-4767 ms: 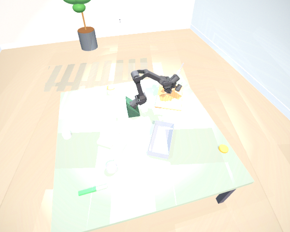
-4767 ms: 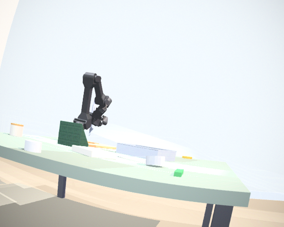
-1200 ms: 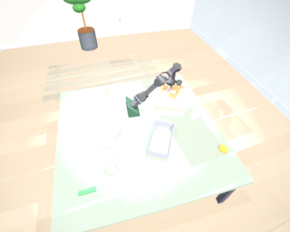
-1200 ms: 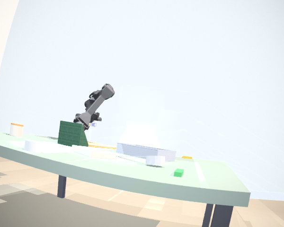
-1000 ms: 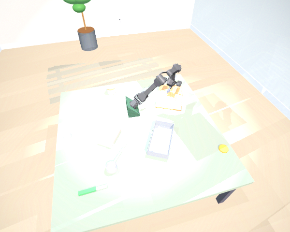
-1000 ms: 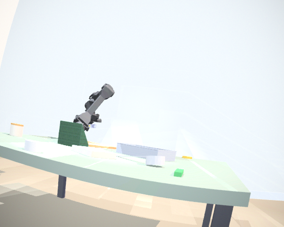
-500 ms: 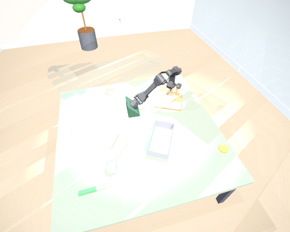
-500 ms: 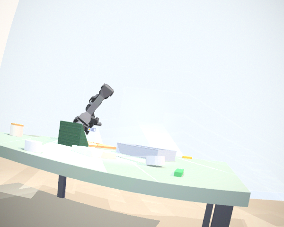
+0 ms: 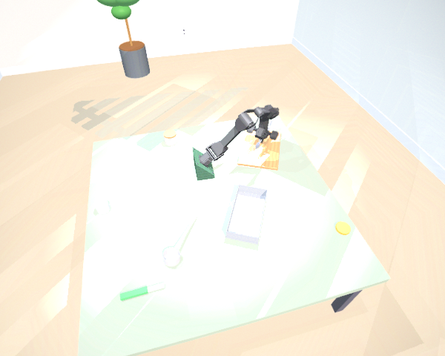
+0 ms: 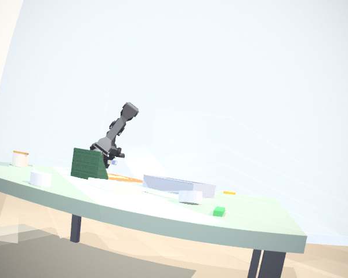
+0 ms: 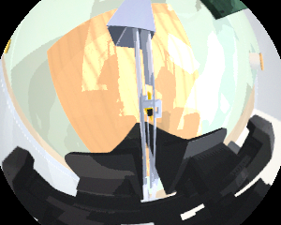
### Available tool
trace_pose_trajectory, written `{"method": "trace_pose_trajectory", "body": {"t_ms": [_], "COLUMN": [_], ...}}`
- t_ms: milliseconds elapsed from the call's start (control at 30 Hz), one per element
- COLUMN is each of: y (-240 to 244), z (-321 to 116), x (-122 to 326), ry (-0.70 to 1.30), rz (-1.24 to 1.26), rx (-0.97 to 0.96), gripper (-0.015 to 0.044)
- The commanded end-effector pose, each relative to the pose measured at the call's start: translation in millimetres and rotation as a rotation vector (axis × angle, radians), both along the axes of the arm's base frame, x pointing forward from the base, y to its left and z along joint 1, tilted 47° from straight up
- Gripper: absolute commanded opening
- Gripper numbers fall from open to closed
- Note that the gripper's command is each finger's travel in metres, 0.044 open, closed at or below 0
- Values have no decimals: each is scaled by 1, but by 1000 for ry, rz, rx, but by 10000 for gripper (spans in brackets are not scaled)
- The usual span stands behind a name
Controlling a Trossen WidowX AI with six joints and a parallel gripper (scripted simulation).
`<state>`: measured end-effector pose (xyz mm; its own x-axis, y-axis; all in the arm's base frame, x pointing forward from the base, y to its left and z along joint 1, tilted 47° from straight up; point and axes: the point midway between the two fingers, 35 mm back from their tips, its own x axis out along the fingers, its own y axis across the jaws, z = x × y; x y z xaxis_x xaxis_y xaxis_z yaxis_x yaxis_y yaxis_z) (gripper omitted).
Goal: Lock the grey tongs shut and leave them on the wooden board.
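My gripper is shut on the grey tongs. It holds them above the wooden board, which fills the middle of the wrist view behind them. In the wrist view the two tong arms lie close together, nearly parallel, and run from between the fingers to a wide grey end piece at the top. A small yellow and black part shows partway along them. Whether the lock is engaged cannot be told. The roasting tin stands away from the gripper, without the tongs across it.
A dark green wedge stands beside the arm's lower part. A jar with an orange lid, a ladle, a green-handled tool and a yellow disc lie around the table.
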<state>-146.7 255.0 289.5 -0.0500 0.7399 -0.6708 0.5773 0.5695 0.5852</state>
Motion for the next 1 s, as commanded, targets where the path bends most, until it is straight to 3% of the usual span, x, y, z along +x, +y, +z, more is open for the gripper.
{"method": "trace_pose_trajectory", "body": {"t_ms": [0, 733, 967], "y": [1, 0, -2], "z": [-2, 0, 5], "x": [0, 0, 21], "ry": [-2, 0, -2], "rz": [6, 0, -3], "rx": [-2, 0, -15], "gripper": [-150, 428, 440]}}
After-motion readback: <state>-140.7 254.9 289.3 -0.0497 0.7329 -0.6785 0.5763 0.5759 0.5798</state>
